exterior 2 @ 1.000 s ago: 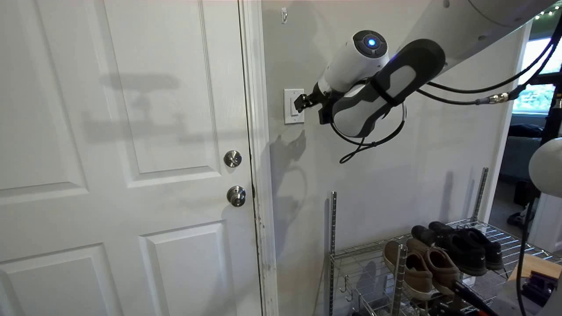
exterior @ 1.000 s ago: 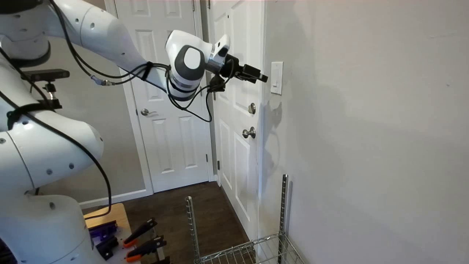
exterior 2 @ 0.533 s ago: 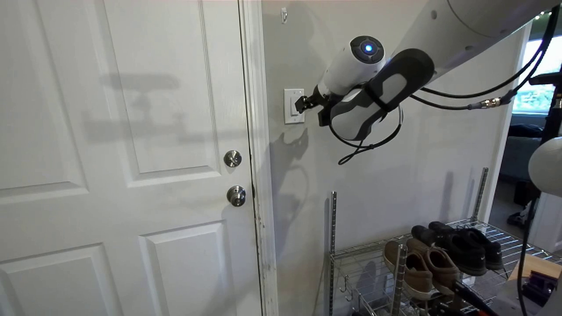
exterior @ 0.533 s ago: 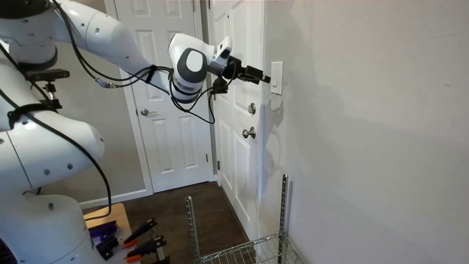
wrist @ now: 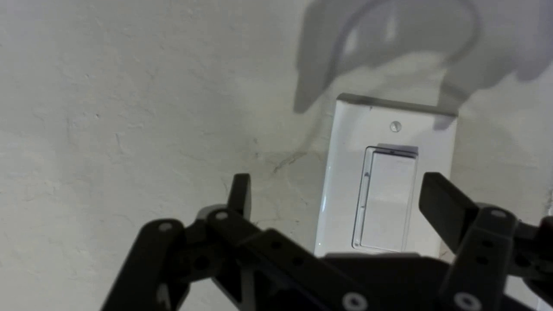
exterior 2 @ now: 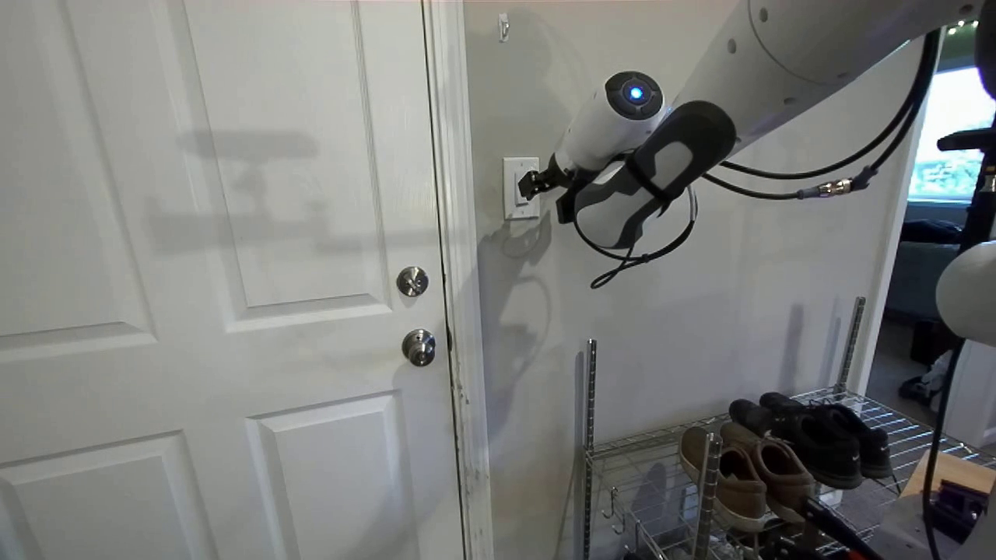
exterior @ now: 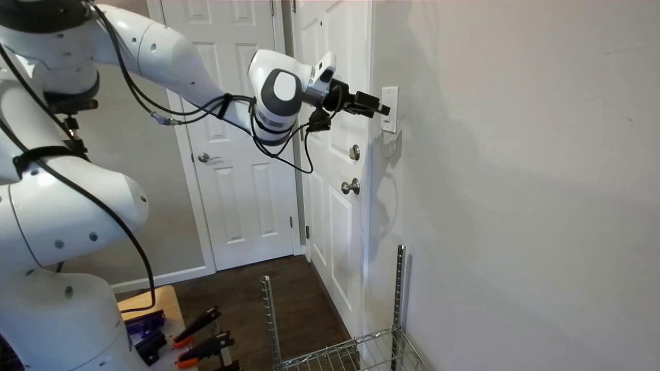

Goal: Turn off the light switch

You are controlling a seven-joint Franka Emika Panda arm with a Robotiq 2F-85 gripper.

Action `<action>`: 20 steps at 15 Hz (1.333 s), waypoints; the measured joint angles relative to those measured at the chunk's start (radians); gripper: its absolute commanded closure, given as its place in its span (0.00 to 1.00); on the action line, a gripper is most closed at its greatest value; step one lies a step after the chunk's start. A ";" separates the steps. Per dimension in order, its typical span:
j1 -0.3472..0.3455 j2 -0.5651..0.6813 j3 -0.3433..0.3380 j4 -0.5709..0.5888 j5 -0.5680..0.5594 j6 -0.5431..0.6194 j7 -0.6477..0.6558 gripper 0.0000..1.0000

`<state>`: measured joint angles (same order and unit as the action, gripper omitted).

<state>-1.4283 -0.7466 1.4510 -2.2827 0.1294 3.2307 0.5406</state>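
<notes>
The light switch is a white upright wall plate with a wide paddle. It shows in both exterior views and large in the wrist view. My gripper points at the wall beside the door, its fingertips overlapping the plate's left-middle part there. In an exterior view the gripper covers the paddle's right side. In the wrist view the gripper is open and empty. Its right finger stands over the plate's right edge, its left finger over bare wall. The plate's bottom is hidden. I cannot tell whether a fingertip touches it.
A white door with a deadbolt and a round knob is left of the switch. A wire rack with shoes stands below along the wall. A small hook hangs above. Clamps lie near the robot's base.
My arm and gripper have moved closer to the wall and the switch plate. The fingertips now overlap the plate in both exterior views. The switch has not visibly changed.
</notes>
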 measured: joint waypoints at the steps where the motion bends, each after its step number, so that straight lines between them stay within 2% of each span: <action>1: -0.014 -0.001 0.008 0.009 0.000 0.000 0.000 0.00; 20: -0.205 -0.012 0.164 0.130 0.013 0.012 -0.001 0.00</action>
<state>-1.6336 -0.7591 1.6146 -2.1524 0.1422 3.2426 0.5392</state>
